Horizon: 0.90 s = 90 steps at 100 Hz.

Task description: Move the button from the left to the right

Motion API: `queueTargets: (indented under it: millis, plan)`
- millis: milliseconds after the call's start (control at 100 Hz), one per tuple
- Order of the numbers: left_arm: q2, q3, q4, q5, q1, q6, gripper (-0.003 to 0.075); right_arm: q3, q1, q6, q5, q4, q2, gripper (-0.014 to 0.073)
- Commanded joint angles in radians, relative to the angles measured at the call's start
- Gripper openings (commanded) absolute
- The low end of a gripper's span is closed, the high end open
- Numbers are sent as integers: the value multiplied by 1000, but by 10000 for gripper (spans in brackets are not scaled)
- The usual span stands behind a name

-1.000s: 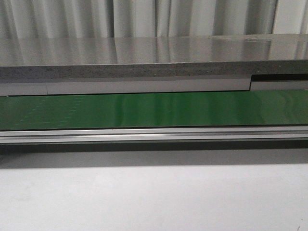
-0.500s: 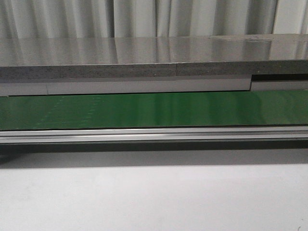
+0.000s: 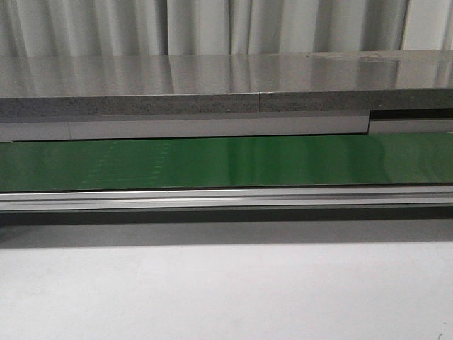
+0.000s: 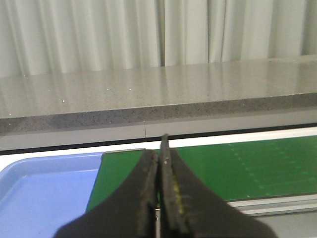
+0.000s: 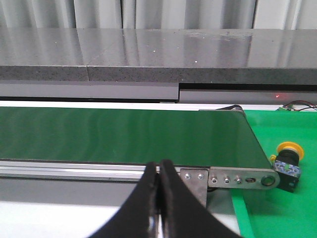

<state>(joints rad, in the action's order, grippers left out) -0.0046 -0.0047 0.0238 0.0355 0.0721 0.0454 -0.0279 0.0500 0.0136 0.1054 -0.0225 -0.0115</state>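
The button [image 5: 287,165], yellow cap on a black body, lies on its side on a green surface [image 5: 277,218] just past the right end of the green conveyor belt [image 5: 124,136], seen only in the right wrist view. My right gripper [image 5: 159,166] is shut and empty, in front of the belt's metal rail, well to the left of the button. My left gripper [image 4: 159,148] is shut and empty, over the belt's left end [image 4: 213,168]. Neither gripper shows in the front view, where the belt [image 3: 226,161] is bare.
A blue tray [image 4: 44,183] sits at the belt's left end. A grey stone ledge [image 3: 226,85] and curtains run behind the belt. A metal rail [image 3: 226,198] borders the belt's near side, with a white table [image 3: 226,290] in front.
The faint dotted marks on the belt have shifted to the right in the front view. Nothing else has moved there.
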Motion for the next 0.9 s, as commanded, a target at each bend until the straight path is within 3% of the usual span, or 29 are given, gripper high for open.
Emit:
queueTargets:
  millis: [0,170,890]
  plan:
    - [-33,44,-54,-76,11,-90,-20,15,0,8,-87,-1,-17,-67]
    - [-33,57,-109,-57,11,-161,-20,15,0,8,-87,-1,-17,-67]
    - [-33,57,-116,-57,11,-161,-20,15,0,8,-87,-1,-17,-67]
